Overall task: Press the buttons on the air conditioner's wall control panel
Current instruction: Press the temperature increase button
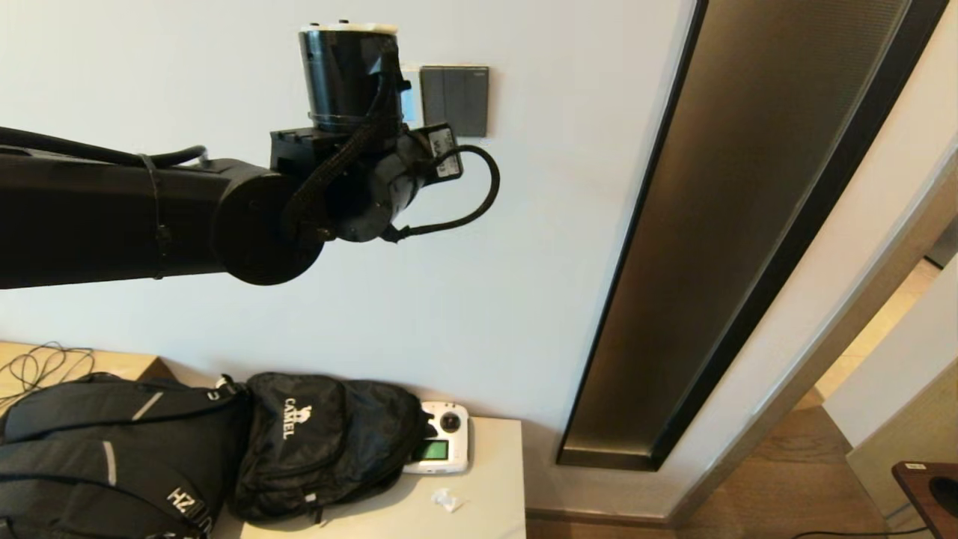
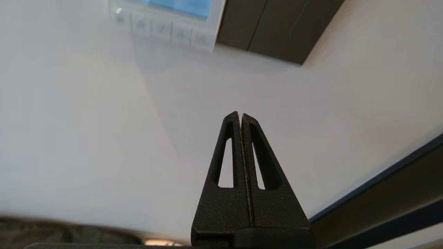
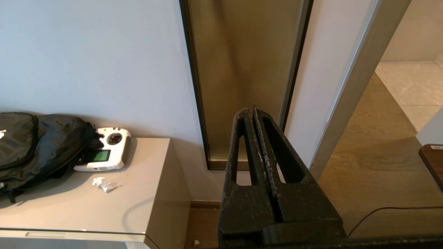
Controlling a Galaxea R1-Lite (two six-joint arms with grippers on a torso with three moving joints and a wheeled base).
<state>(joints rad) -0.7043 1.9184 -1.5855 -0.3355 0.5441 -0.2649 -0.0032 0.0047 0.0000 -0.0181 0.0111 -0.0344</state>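
1. Wall (image 1: 524,299): pale, flat, filling most of the head view.
2. Tall ribbed bronze panel (image 1: 741,224) in a dark frame, set into the wall to the right of the switches and running down almost to the floor.
3. Left arm (image 1: 135,217): a black tube reaching in from the left of the head view, raised high against the wall, its wrist housing covering most of the control panel.
4. Two black backpacks (image 1: 187,449) lying on the low cabinet (image 1: 494,479) below; one is lettered CAMEL.
5. Left gripper (image 2: 241,116): fingers pressed flat together, nothing between them, tips near the bare wall and apart from the panel's buttons.
6. Right gripper (image 3: 254,112): fingers closed together on nothing, held low, facing the bronze panel and the wooden floor (image 3: 380,166).
7. Dark grey light switch (image 1: 454,100): three rockers, just beside the control panel, on its right.
8. Air conditioner control panel (image 2: 173,20): white, on the wall, with a blue lit screen above a row of buttons (image 2: 162,31). In the head view only its right edge (image 1: 408,97) shows past the wrist.
9. White handheld remote controller (image 1: 441,448) with a green screen, against the CAMEL backpack.
10. Crumpled white scrap (image 1: 447,499) on the cabinet top, near the controller.
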